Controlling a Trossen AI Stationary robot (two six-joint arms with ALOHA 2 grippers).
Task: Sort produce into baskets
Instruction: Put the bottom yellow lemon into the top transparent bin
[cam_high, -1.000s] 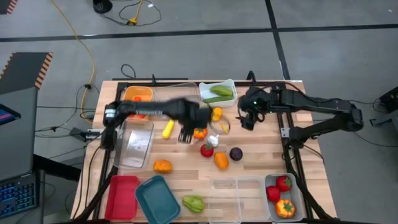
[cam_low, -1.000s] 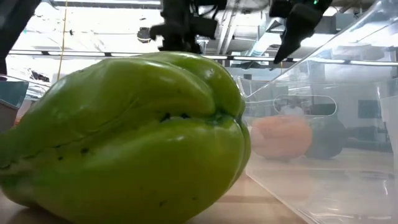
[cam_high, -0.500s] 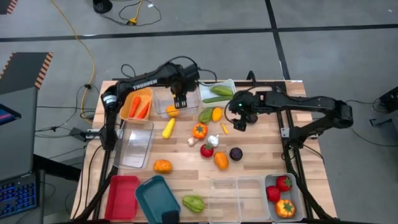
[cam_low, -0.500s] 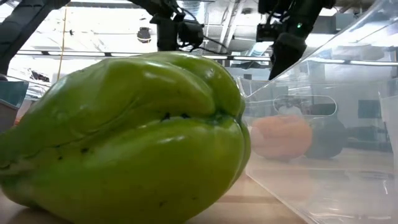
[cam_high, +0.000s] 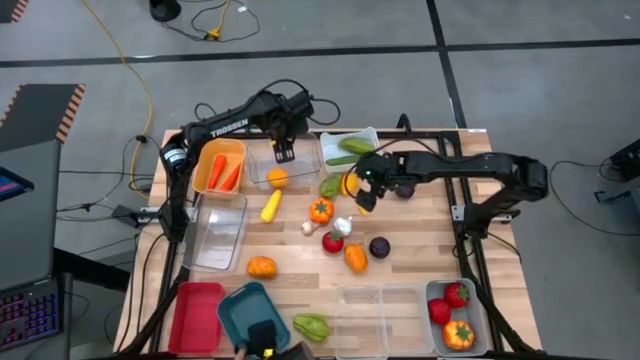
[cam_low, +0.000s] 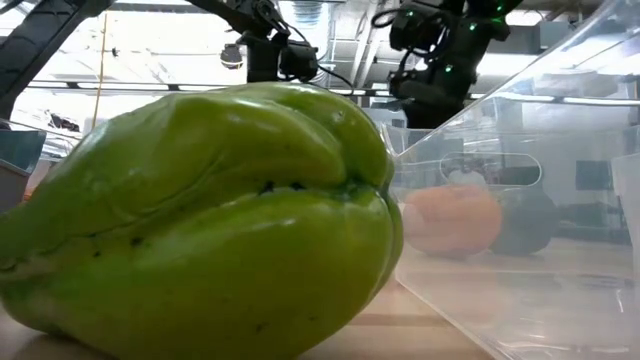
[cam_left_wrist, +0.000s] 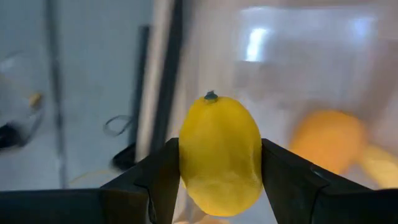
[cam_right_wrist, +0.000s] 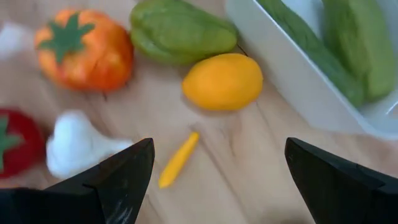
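My left gripper (cam_high: 285, 150) is over the clear basket (cam_high: 262, 172) at the table's far side, shut on a yellow lemon (cam_left_wrist: 221, 155). An orange fruit (cam_high: 277, 178) lies in that basket. My right gripper (cam_high: 362, 196) is open and empty above the table's middle. Below it, in the right wrist view, lie an orange-yellow fruit (cam_right_wrist: 222, 81), a green vegetable (cam_right_wrist: 180, 34), a small yellow chili (cam_right_wrist: 178, 160), white garlic (cam_right_wrist: 81, 149) and an orange tomato-like fruit (cam_right_wrist: 84, 50). In the low view both grippers show only at the top, the left (cam_low: 268, 55) and the right (cam_low: 440, 60). My left gripper pinches the lemon's two opposite sides (cam_left_wrist: 186, 163) between its two fingers (cam_left_wrist: 155, 180). The fingers point down from above. The lemon is lifted clear, above the clear basket, with its small stem tip (cam_left_wrist: 211, 96) pointing away from the wrist.
A white basket (cam_high: 372, 138) with green vegetables is at the far edge, an orange basket (cam_high: 203, 170) with carrots at far left. Red (cam_high: 197, 315), teal (cam_high: 250, 315) and clear baskets (cam_high: 380, 310) line the near edge. A green vegetable (cam_low: 200, 230) fills the low view.
My left gripper has gone from the table's middle toward the far edge and now hangs over the clear basket. My right gripper has gone toward the table's left edge, over the loose produce.
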